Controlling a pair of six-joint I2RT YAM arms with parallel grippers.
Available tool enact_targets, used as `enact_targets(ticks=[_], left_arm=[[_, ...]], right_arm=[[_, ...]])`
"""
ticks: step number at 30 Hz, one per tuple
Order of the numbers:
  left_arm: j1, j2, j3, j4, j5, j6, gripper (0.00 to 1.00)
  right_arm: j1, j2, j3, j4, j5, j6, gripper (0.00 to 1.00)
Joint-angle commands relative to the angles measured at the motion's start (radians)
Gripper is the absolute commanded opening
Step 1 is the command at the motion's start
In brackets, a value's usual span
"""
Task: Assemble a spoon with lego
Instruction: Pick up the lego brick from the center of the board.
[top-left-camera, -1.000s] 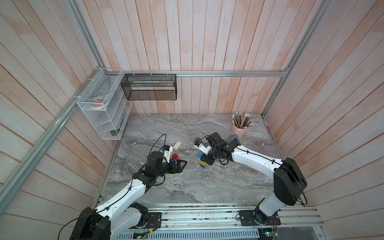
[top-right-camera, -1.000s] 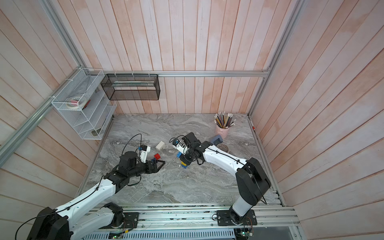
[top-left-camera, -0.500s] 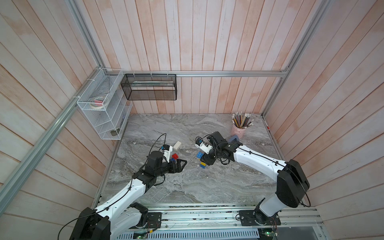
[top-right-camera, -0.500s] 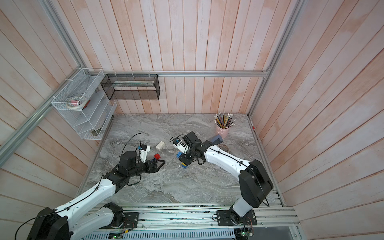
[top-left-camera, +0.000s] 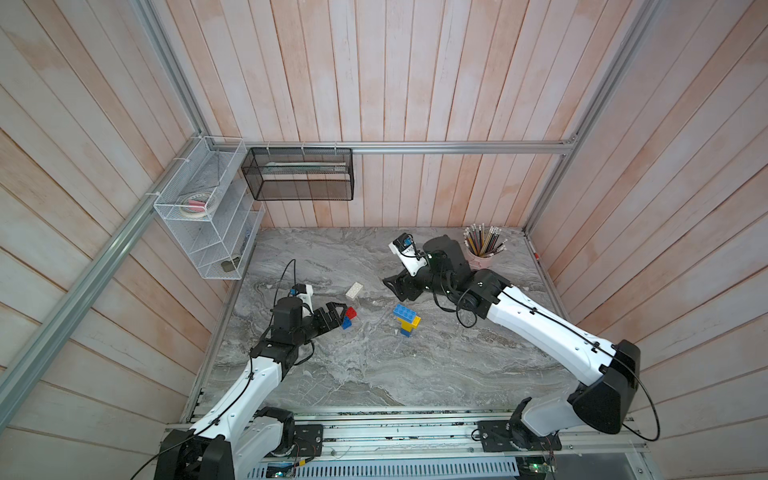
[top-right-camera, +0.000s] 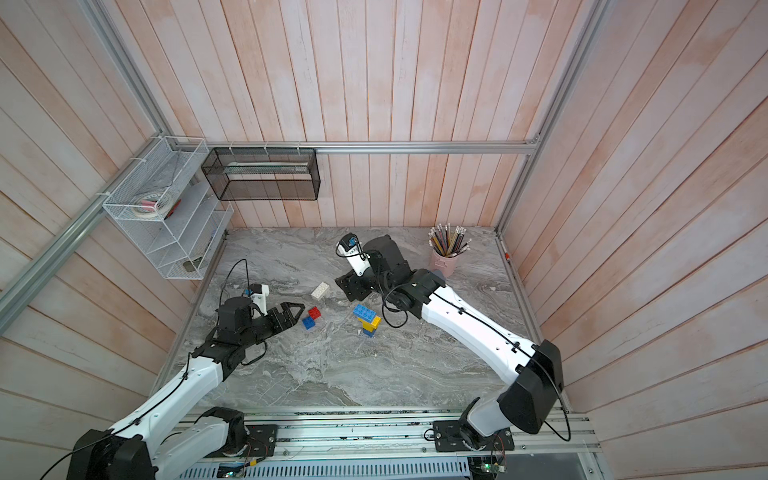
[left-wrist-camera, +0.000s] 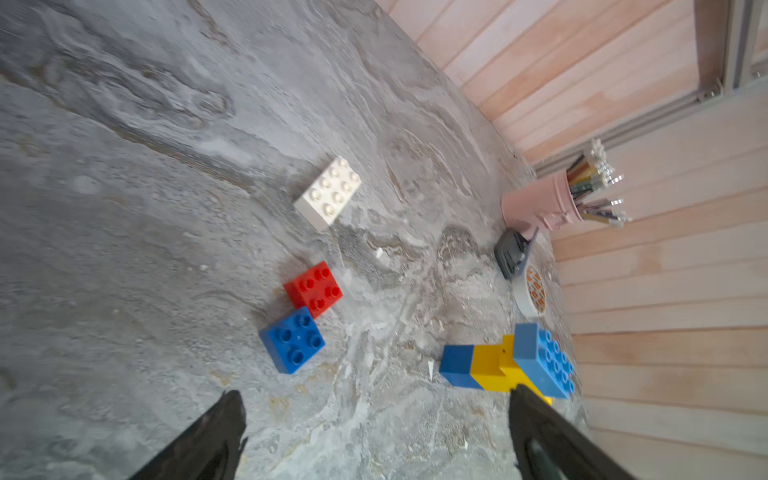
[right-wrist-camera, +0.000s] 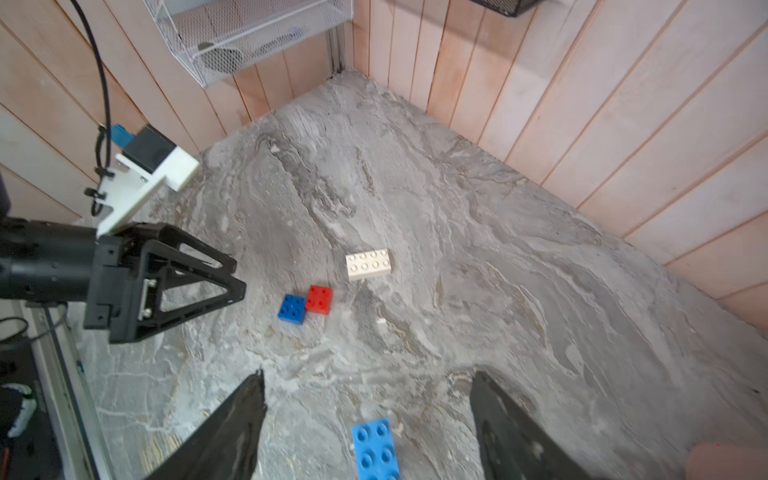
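On the table (top-left-camera: 374, 365) lies the spoon (top-left-camera: 407, 321), blue-and-yellow stem, blue oblong head; left hand (top-left-camera: 340, 315) and right hand (top-left-camera: 392, 289) gape empty.

No legible text or labels

Spoon (right-wrist-camera: 376, 449) half outside right wrist view

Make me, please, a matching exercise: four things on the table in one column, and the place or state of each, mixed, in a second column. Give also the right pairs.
Things:
1. white brick
2. red brick
3. spoon
4. pencil cup

Place or state:
a. in a back corner
b. joined blue and yellow bricks
c. alone, studs up
d. beside the small blue brick

Pairs: 1-c, 2-d, 3-b, 4-a
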Motion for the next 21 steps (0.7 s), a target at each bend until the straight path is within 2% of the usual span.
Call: enact_targets(ticks=[1, 6, 10, 14, 21], left_arm=[[0.059, -0.056, -0.001, -0.033, -0.063, -0.039, 1.00], [0.088, -0.235, 0.039, -0.155, -0.191, -0.017, 1.00], [0.089, -0.353, 0.062, -0.246, -0.261, -0.002, 1.00], [0.089, -0.411, 0.059, -0.289, -0.251, -0.001, 1.00], [0.089, -0.416, 0.021, -0.263, -0.182, -0.002, 1.00]], right_arm=[[0.063, 0.131, 0.081, -0.068, 0.043, 0.139, 0.79], [0.163, 0.371, 0.308, -0.181, 0.075, 0.200, 0.79], [0.181, 0.535, 0.456, -0.297, 0.112, 0.210, 0.79], [0.189, 0.600, 0.451, -0.289, 0.122, 0.221, 0.75], [0.195, 0.673, 0.428, -0.251, 0.086, 0.239, 0.64]])
